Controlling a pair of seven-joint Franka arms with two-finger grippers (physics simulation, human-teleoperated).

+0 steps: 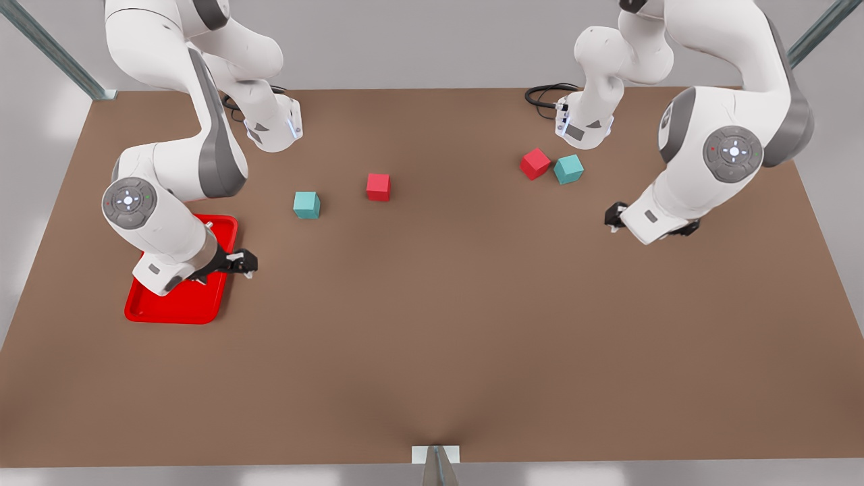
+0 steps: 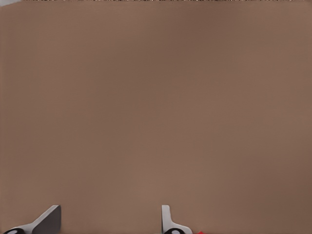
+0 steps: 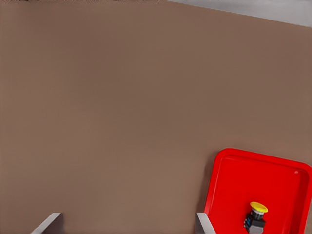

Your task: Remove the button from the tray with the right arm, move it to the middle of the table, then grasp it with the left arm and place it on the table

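Front view, nearest first: the tray lies on the near left part of the table, with the right arm bent low over it. The right gripper hangs just past the tray's right rim, over bare tabletop, so it is beside the tray and not over its floor. In the right wrist view, the right gripper has its fingers spread wide with nothing between them. There the button lies on its side on the tray's floor, off to one side of the parted fingers. The pick looks not yet begun. The gripper is likely released so it can straddle the small black body once it lines up and descends.

Farther back on the right, the left arm waits, its left gripper low over the table and well apart from the tray. In the left wrist view, the left gripper is also released and empty, apparently held ready for the handover at the table's middle.

Beyond lie distractors: a teal cube and a red cube left of centre, and a touching red-and-teal pair far right.
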